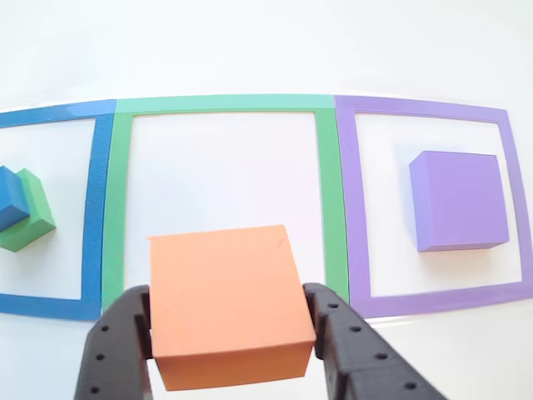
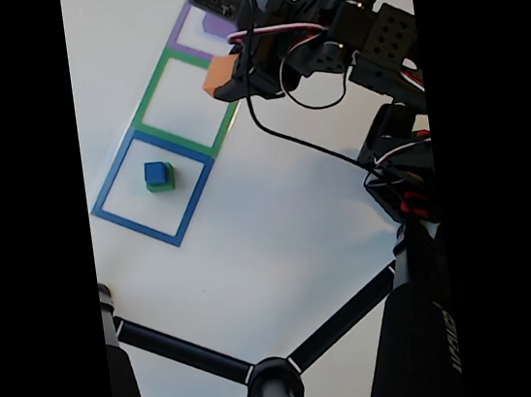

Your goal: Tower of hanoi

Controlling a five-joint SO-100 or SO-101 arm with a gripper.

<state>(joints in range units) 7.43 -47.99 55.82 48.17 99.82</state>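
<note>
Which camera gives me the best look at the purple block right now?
The other view: the purple block sits unobstructed inside the purple tape square. In the fixed view, just a sliver peeks out behind the arm.

orange block (image 1: 226,300) – matte | gripper (image 1: 233,333) – black plastic | table (image 1: 250,50) – smooth white

smallest cube (image 1: 12,197) on bigger block (image 1: 30,212), left square; widest block (image 1: 459,201), right square
</note>
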